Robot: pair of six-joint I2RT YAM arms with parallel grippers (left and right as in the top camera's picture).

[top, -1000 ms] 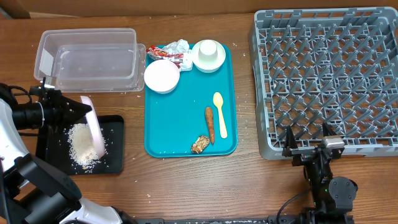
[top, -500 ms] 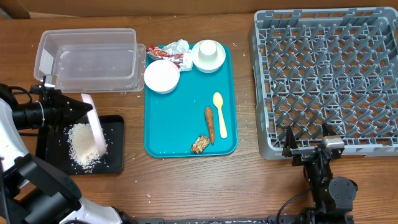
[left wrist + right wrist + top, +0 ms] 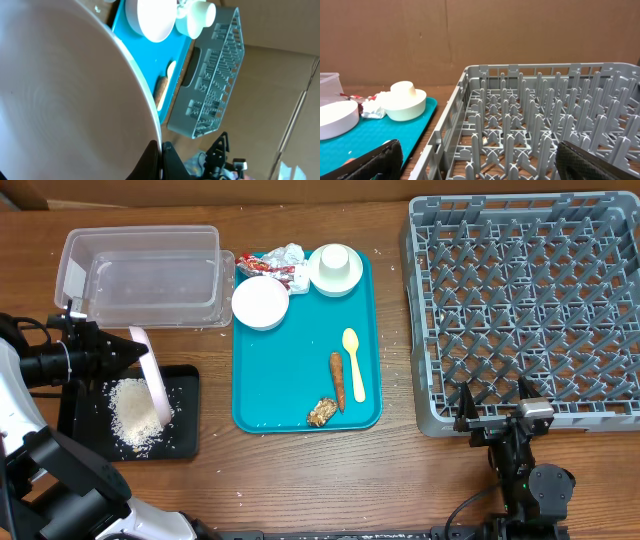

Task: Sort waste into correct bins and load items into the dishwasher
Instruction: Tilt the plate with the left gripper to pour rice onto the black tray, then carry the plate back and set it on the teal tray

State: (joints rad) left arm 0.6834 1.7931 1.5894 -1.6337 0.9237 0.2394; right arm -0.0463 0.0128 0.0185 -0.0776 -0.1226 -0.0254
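Plate [image 3: 152,380] stands tipped on edge over the black tray [image 3: 186,380] by the desk's left edge, clenched in our left gripper [image 3: 138,353], rice [image 3: 130,416] heaped beneath. It seems emptied; next we carry it to the dish rack [image 3: 530,300]. Our right gripper [image 3: 492,405] sits released.

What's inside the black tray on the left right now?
A heap of white rice lies in the black tray. The plate, tilted on edge over the tray, hides a strip of the tray floor, so anything lying there cannot be seen.
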